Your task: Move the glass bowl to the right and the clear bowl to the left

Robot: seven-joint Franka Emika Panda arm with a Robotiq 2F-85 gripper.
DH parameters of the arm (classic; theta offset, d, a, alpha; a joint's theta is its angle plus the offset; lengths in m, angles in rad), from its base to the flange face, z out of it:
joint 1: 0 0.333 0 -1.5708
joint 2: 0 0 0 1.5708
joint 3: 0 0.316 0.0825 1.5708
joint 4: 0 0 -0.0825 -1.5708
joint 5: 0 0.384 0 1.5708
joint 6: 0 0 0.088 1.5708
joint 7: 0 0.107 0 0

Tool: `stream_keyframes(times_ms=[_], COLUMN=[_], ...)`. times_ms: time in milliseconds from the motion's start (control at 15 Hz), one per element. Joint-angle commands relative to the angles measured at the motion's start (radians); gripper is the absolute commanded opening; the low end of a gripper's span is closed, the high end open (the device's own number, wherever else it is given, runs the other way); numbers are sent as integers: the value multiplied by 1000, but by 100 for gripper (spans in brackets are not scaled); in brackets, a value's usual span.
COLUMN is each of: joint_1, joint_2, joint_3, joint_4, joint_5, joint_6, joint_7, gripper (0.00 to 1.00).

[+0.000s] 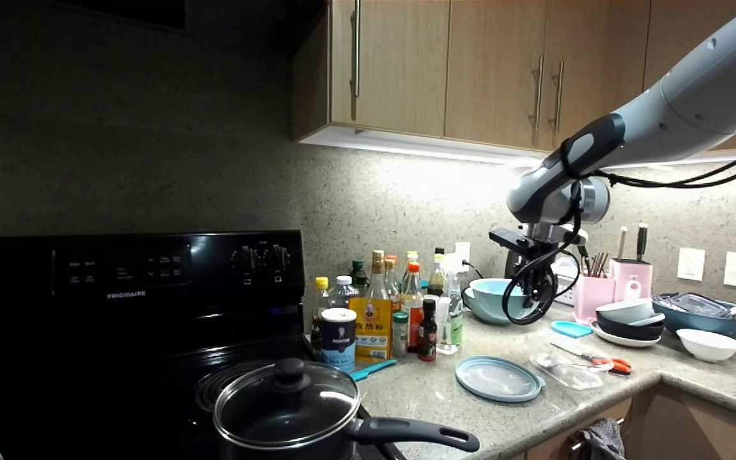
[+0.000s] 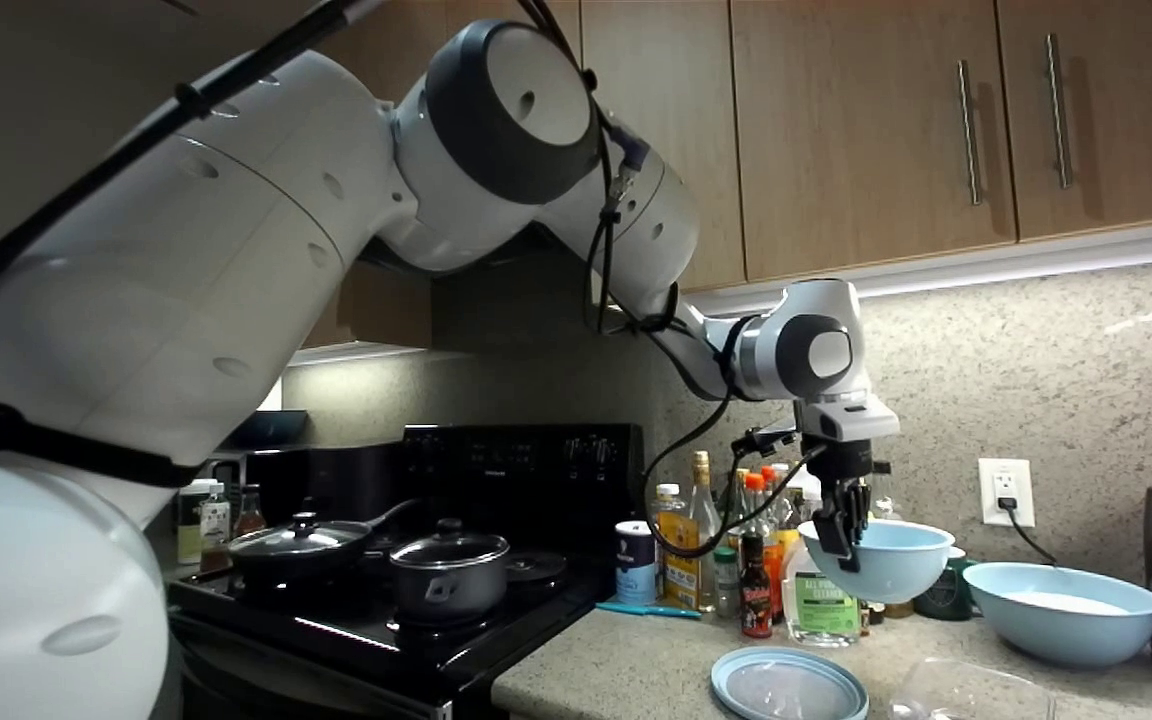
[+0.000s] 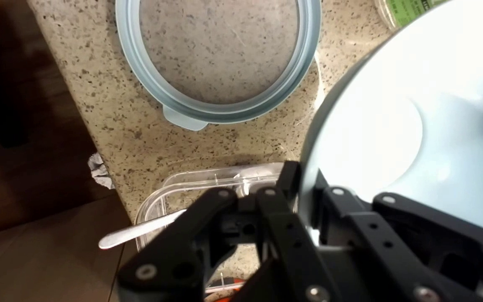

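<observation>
The glass bowl, round and light aqua-blue, is held by its rim in my gripper. It shows in both exterior views (image 1: 494, 292) (image 2: 901, 565) and fills the right of the wrist view (image 3: 468, 138). My gripper (image 3: 304, 193) has one finger outside and one inside the rim, shut on it; the gripper also shows in both exterior views (image 1: 537, 300) (image 2: 846, 550). The bowl is raised above the counter. A colourless transparent shallow container (image 1: 569, 370) lies on the counter, also in the wrist view (image 3: 208, 178); I cannot tell whether it is the clear bowl.
A wider light-blue bowl (image 2: 1064, 620) stands behind the held bowl. A round pale-blue lid (image 1: 459, 377) lies on the counter. Bottles (image 1: 414, 306), a lidded pot (image 1: 288, 409), orange-handled scissors (image 1: 620, 367), stacked bowls (image 1: 630, 329) and a white bowl (image 1: 708, 346) stand around. Cabinets (image 1: 496, 64) hang above.
</observation>
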State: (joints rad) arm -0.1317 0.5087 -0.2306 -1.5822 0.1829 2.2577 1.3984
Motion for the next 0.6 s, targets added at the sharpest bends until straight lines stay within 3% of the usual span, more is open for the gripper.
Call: stream_keyframes(times_ms=[0, 533], joint_1=[-8, -80], joint_2=[1, 231], joint_3=[9, 19], joint_4=[5, 351], joint_5=[-5, 26], joint_6=[-3, -192], joint_7=[2, 28], gripper=[7, 8])
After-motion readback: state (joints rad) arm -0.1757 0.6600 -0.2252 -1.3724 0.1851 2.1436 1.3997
